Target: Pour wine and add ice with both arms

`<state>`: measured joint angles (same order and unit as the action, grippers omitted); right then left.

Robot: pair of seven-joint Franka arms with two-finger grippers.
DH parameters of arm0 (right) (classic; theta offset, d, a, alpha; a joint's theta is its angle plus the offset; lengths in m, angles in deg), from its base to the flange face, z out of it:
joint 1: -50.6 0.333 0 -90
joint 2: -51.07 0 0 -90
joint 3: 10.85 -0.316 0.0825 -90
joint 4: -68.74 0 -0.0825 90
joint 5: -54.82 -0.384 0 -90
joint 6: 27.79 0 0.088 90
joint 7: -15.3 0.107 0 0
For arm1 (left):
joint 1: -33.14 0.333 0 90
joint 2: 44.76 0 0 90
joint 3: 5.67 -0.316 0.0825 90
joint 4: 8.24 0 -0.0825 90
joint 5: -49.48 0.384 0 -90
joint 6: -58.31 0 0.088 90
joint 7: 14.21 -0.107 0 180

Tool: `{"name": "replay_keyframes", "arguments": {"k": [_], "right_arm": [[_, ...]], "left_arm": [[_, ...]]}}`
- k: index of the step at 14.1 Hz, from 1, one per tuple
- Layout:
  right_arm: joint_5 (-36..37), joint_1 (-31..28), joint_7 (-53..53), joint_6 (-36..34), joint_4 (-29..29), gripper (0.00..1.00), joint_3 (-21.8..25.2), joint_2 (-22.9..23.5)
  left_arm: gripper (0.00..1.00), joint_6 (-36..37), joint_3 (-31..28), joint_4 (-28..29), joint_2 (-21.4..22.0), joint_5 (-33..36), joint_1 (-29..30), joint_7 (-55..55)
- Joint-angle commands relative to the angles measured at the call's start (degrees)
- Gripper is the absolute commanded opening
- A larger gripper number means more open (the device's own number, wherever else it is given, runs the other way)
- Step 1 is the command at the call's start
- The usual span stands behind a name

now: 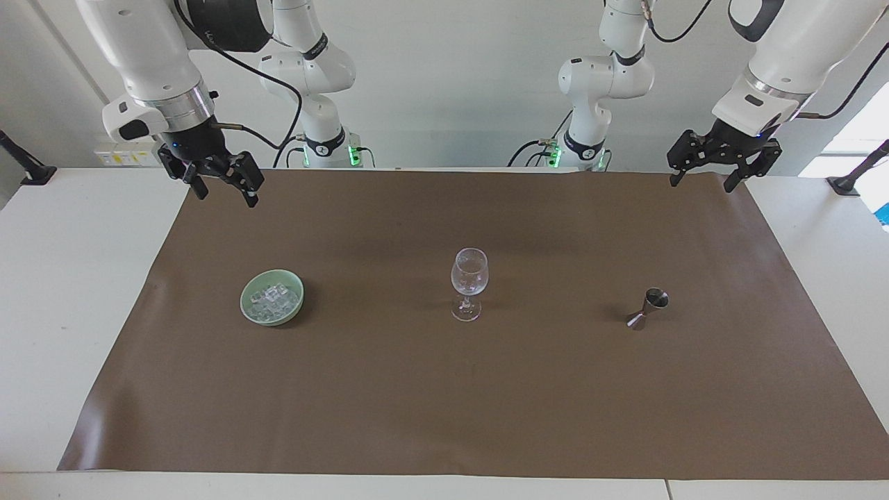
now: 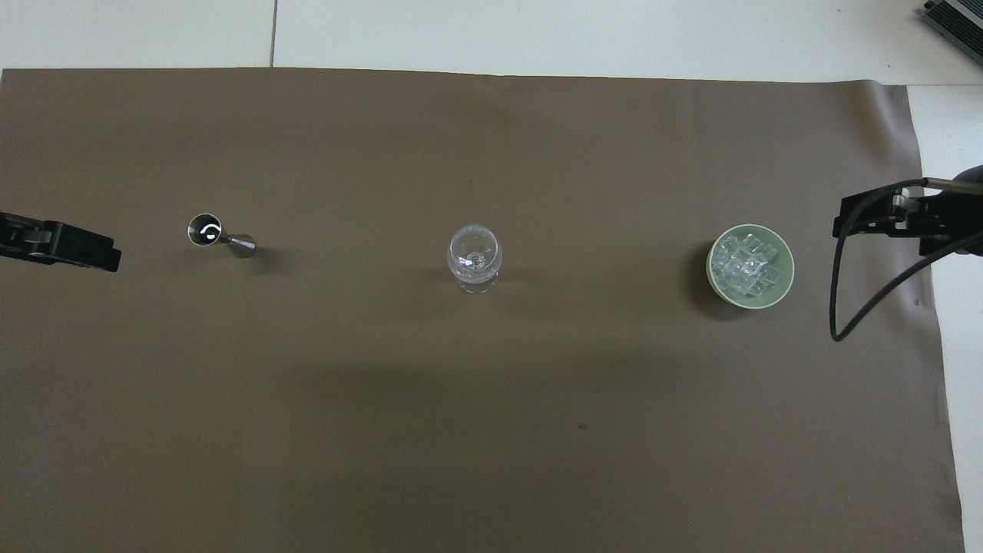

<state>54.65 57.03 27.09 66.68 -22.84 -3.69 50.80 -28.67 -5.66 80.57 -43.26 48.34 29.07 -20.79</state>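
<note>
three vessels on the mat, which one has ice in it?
The green bowl, toward the right arm's end of the table: it holds the ice. The stemmed glass at the middle and the metal jigger show none.

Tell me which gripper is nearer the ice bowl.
Right. The right gripper hangs open above the mat's edge near the ice bowl; the left gripper hangs open at the other end.
</note>
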Motion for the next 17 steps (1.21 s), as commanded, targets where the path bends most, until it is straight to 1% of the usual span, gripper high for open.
{"name": "replay_keyframes", "arguments": {"k": [1,4,17], "right_arm": [[-1.3,-0.4,-1.2,-0.3,-1.3,1.0,0.0,-1.2],[-1.4,-0.4,-1.2,-0.3,-1.3,1.0,0.0,-1.3],[-1.4,-0.4,-1.2,-0.3,-1.3,1.0,0.0,-1.2]], "left_arm": [[1.0,-0.5,0.3,1.9,1.7,1.0,0.7,-0.2],[1.0,-1.5,0.3,2.2,1.7,1.0,0.7,0.2],[1.0,-1.8,0.3,2.9,1.8,0.9,0.4,0.0]]}}
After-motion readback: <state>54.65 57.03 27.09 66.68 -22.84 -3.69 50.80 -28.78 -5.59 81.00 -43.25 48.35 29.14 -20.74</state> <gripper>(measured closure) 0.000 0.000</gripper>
